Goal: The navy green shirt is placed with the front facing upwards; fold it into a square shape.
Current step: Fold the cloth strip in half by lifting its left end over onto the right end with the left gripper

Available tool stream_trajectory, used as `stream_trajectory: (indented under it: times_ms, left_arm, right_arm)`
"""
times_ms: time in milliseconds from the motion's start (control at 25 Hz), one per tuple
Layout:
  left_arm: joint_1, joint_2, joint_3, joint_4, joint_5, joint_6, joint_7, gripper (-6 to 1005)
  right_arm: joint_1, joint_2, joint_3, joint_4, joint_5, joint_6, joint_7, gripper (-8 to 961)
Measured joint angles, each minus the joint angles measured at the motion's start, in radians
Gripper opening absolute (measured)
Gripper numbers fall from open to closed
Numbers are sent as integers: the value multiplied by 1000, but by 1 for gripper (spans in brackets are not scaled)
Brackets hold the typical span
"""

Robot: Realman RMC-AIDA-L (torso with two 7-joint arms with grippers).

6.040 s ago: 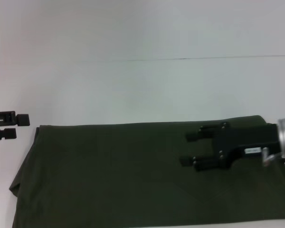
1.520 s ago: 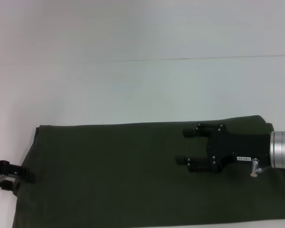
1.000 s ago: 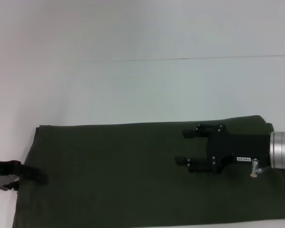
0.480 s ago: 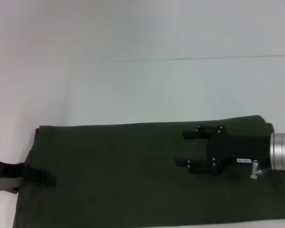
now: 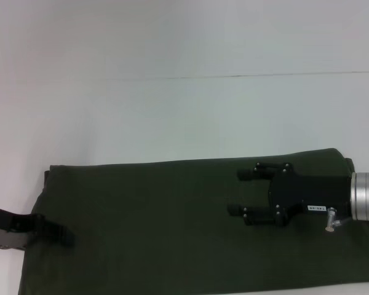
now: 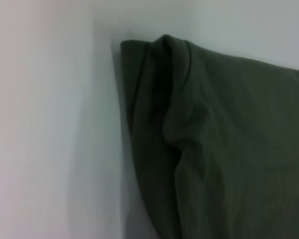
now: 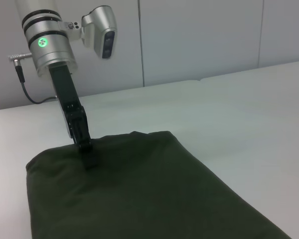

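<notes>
The navy green shirt [image 5: 160,227] lies as a long dark green band across the near part of the white table [image 5: 172,110], with plain cloth on top. My right gripper [image 5: 235,192] hovers over the shirt's right part, open, with nothing between its fingers. My left gripper [image 5: 60,233] reaches in low from the left and lies over the shirt's left edge. The right wrist view shows the left gripper [image 7: 88,154] tilted down, with its tip on the cloth [image 7: 139,194]. In the left wrist view that edge [image 6: 159,109] shows stacked layers and a wrinkle.
Bare white tabletop [image 5: 184,37] stretches beyond the shirt, crossed by a thin seam line [image 5: 234,76]. A pale panelled wall [image 7: 199,40] stands behind the table. The shirt runs out of the head view at the bottom and the right.
My left gripper has dropped from beside the shirt's far left corner and slid right onto its left edge. The right gripper has shifted slightly left and stayed open.
</notes>
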Motion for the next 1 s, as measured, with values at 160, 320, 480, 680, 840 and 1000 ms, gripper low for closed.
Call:
stream_trajectory:
  times_ms: [160,320,480,680,840,1000]
  left_arm:
    - [-1,0,2,0,4,-7,-3,492]
    - [-2,1,1,-2,1,-10,-10,417]
    - [-2,3,1,-3,6,-12,-20,341]
    - [-5,2,2,-4,7,-12,-20,179]
    - [-9,4,2,-4,7,-9,-15,101]
    - [-13,12,1,8,8,-5,-16,93]
  right_arm:
    - [-1,0,0,0,0,-2,0,809]
    - [-2,0,0,-1,0,-2,0,808]
    - [-2,0,0,-2,0,-2,0,808]
    - [-2,0,0,-3,0,-2,0,809]
    - [-2,0,0,-3,0,-2,0,809]
    - [-2,0,0,-2,3,-3,0,808]
